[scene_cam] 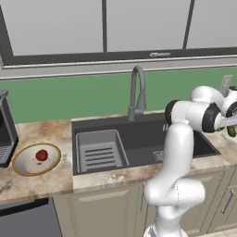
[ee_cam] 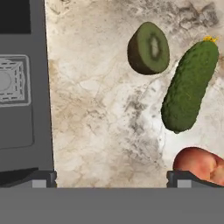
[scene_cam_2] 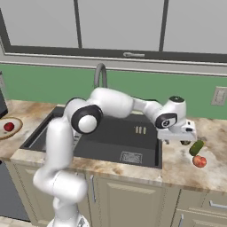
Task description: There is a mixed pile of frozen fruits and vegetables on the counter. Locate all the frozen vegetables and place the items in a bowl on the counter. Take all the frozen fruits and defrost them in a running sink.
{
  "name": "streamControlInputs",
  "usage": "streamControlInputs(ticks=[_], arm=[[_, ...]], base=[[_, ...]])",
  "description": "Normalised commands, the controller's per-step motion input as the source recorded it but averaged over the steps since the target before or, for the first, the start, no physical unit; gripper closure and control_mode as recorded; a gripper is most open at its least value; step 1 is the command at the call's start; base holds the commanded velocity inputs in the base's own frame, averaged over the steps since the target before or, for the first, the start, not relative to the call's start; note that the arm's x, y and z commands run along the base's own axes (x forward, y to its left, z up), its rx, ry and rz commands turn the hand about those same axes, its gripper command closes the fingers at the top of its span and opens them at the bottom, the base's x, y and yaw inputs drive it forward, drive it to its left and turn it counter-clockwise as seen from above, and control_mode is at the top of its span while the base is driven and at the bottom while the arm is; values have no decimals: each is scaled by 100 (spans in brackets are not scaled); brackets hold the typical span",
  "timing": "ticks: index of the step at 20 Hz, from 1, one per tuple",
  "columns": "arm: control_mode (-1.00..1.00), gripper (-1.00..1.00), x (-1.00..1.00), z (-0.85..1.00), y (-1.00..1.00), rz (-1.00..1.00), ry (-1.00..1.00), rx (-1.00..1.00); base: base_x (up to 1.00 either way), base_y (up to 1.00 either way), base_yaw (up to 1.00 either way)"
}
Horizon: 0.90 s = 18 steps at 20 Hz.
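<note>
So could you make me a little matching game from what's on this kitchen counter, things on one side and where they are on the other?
Things:
1. cucumber
2. kiwi half
3. small red item
4. faucet

Places:
A. in the bowl left of the sink
B. behind the sink
C. on the counter right of the sink, between kiwi and peach
D. on the counter right of the sink, beside the cucumber's stem end

Pairs: 1-C, 2-D, 3-A, 4-B

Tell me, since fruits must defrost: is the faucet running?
Off, apparently: no water falls from the faucet into the sink.
</note>
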Motion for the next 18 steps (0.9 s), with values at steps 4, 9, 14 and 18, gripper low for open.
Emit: streamControlInputs(ticks=[4, 9, 14, 18], arm=[[-100, -100, 17, 0, -76, 0, -7, -3], [-100, -100, 18, -1, -68, -3, 0, -1], [-100, -100, 12, -19, -49, -8, 1, -2], [-100, -100, 36, -21, -7, -6, 1, -1]], base=[[0, 0, 0], [0, 0, 0], [0, 0, 0], [0, 0, 0]])
